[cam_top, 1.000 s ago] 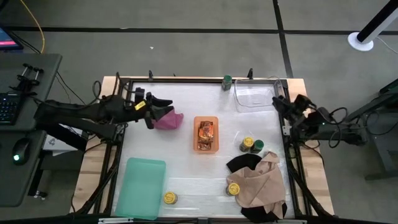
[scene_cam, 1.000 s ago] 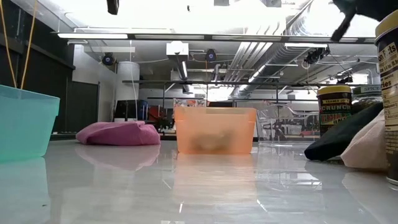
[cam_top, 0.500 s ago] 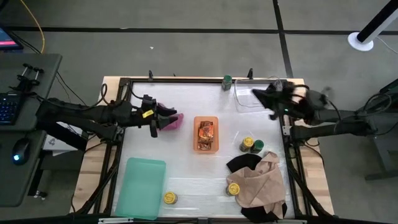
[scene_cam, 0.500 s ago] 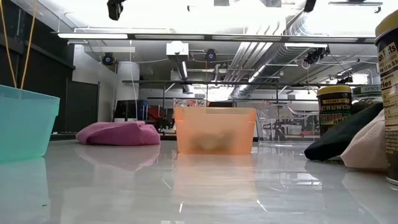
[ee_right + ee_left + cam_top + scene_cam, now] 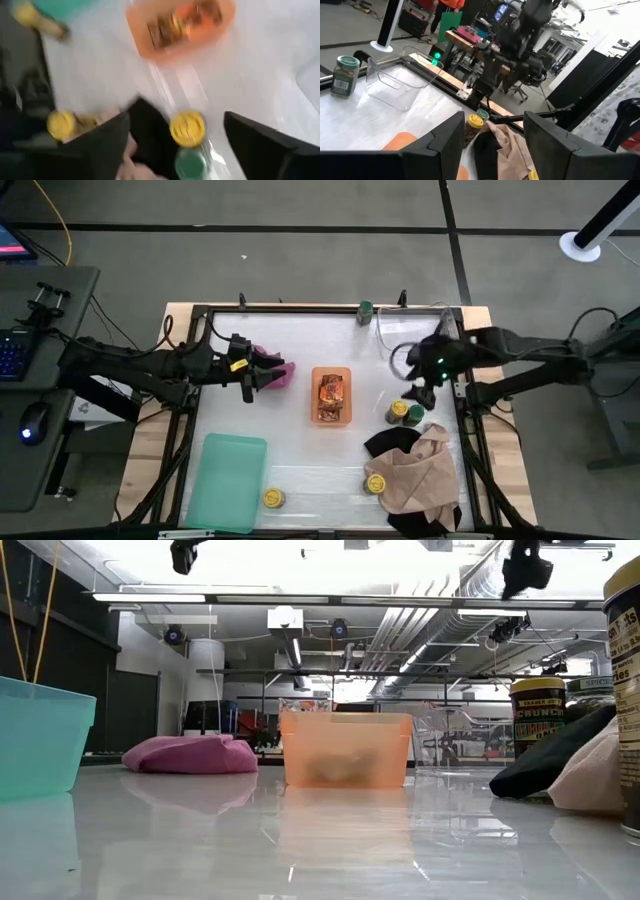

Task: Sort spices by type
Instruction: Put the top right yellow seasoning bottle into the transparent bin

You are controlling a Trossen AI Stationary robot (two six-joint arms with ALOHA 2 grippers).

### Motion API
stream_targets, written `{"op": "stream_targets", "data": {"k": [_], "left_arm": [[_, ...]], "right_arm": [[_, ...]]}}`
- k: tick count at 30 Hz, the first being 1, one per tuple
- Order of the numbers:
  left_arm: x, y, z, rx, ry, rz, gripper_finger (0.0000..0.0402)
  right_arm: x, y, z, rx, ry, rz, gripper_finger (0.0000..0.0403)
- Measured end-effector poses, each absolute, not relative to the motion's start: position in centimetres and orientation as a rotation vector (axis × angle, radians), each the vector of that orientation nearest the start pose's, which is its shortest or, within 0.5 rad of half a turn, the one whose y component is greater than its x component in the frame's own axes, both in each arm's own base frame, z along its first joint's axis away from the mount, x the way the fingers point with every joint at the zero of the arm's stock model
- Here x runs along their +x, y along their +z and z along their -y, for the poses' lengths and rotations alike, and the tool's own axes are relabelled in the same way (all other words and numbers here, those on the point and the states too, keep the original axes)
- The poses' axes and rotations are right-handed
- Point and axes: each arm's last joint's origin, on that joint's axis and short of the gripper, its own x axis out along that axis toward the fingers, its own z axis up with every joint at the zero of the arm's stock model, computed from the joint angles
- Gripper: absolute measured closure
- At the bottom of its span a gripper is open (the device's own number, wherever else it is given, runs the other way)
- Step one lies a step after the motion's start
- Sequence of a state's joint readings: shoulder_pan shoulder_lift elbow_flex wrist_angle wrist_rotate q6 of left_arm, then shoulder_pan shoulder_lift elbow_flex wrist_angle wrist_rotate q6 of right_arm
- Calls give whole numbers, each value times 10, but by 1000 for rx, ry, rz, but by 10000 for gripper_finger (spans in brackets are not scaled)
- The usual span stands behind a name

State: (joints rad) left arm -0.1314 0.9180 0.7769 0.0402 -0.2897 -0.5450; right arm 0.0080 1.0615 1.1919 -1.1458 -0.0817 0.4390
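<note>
A yellow-lidded jar (image 5: 399, 411) and a green-lidded jar (image 5: 414, 415) stand side by side right of the orange tray (image 5: 331, 373), which holds orange-and-black packets (image 5: 331, 392). My right gripper (image 5: 422, 380) hangs open above these two jars; in its wrist view the yellow lid (image 5: 187, 128) and green lid (image 5: 189, 163) show between its fingers, far below. Another green-lidded jar (image 5: 365, 311) stands at the far edge. Two more yellow-lidded jars stand near the front, one (image 5: 273, 498) on the table and one (image 5: 376, 484) at the tan cloth. My left gripper (image 5: 268, 370) hangs open high over the magenta cloth (image 5: 282, 373).
A clear bin (image 5: 405, 336) stands at the far right corner and a teal tray (image 5: 227, 480) at the near left. A black cloth (image 5: 392, 442) and a tan cloth (image 5: 418, 475) lie heaped at the near right. The middle of the table, in front of the orange tray, is bare.
My right gripper has swung from the table's right edge toward its middle and then toward the near edge, ending above the pair of jars. My left gripper has shifted a little toward the right, over the magenta cloth. No jar, packet or cloth has moved.
</note>
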Motion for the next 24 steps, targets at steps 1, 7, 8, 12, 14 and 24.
{"op": "stream_targets", "data": {"k": [1,7,8,12,14,24], "left_arm": [[205,329,19,-517,180,-54,213],[205,329,19,-507,180,-55,213],[205,329,19,-505,180,-55,213],[205,328,19,-503,182,-61,213],[205,327,19,-500,185,-74,213],[204,324,19,-486,193,-105,213]], "right_arm": [[181,339,-5,420,-144,-1051,60],[203,304,-9,340,-216,-1216,28],[206,298,-9,331,-217,-1244,28],[214,278,-13,301,-215,-1333,27],[218,272,-15,280,-224,-1343,27],[226,251,-31,254,-219,-1379,27]]}}
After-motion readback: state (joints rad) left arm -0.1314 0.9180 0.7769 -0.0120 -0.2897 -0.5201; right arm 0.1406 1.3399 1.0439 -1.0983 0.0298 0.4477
